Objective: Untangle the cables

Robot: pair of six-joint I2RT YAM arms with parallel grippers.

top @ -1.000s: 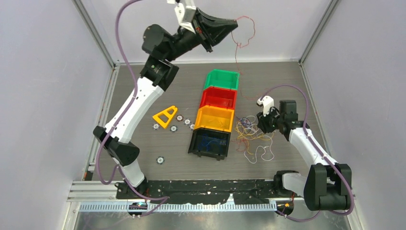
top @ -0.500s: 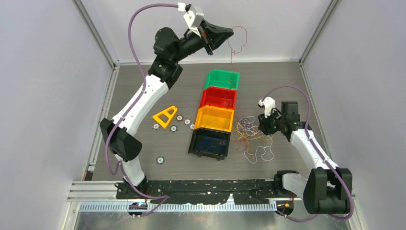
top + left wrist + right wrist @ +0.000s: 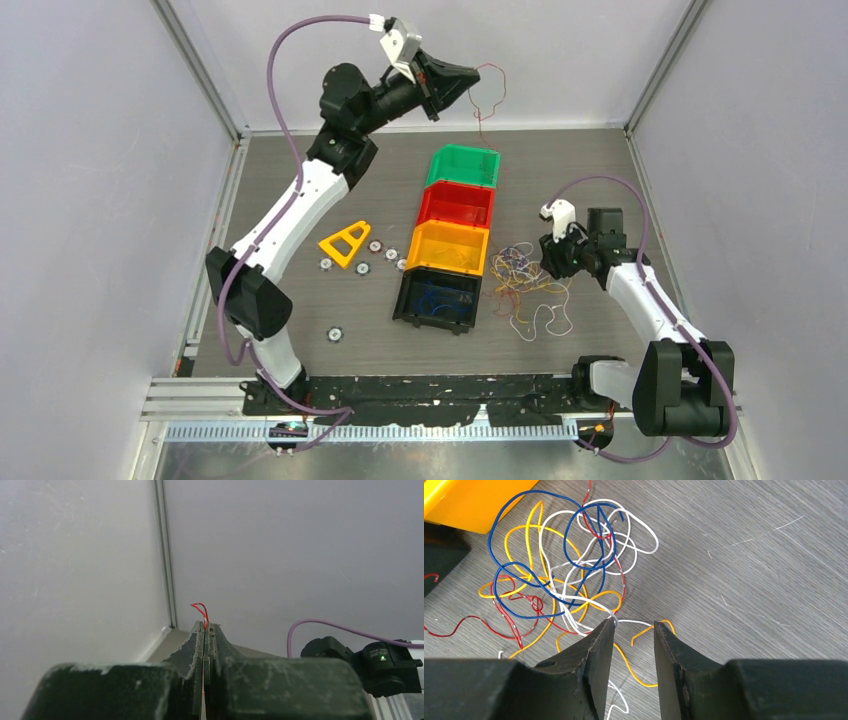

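1. Nearest row. A black bin (image 3: pixel 412 312) stands closest to the arm bases. Thin blue strands (image 3: pixel 436 298) show faintly on its floor, though their number cannot be determined.

2. To the right of that bin, the cables (image 3: pixel 525 275) lie in a loose tangle on the grey surface (image 3: pixel 600 170). The right wrist view shows blue, white, yellow-orange and red loops crossing one another (image 3: pixel 569 565). A few strands trail toward the near edge.

3. The right pincer (image 3: pixel 548 262) sits at the tangle's right side, low over the surface. It is released, with its jaws apart (image 3: pixel 634 627). White and orange strands run across the gap between them, and nothing is clamped.

4. Going back, an orange bin (image 3: pixel 448 248), a red bin (image 3: pixel 457 205) and a green bin (image 3: pixel 463 165) continue the line, touching end to end. Their interiors read as plain colour, so contents cannot be determined.

5. To the left of the bins are a yellow triangle (image 3: pixel 346 243) and several small round discs (image 3: pixel 362 268).

6. Farthest point. The left pincer (image 3: pixel 470 78) is raised high by the rear wall and clenched (image 3: pixel 205 626) on a red cable (image 3: pixel 487 100). The cable hangs down above the green bin, and its end protrudes past the tips (image 3: pixel 201 609).
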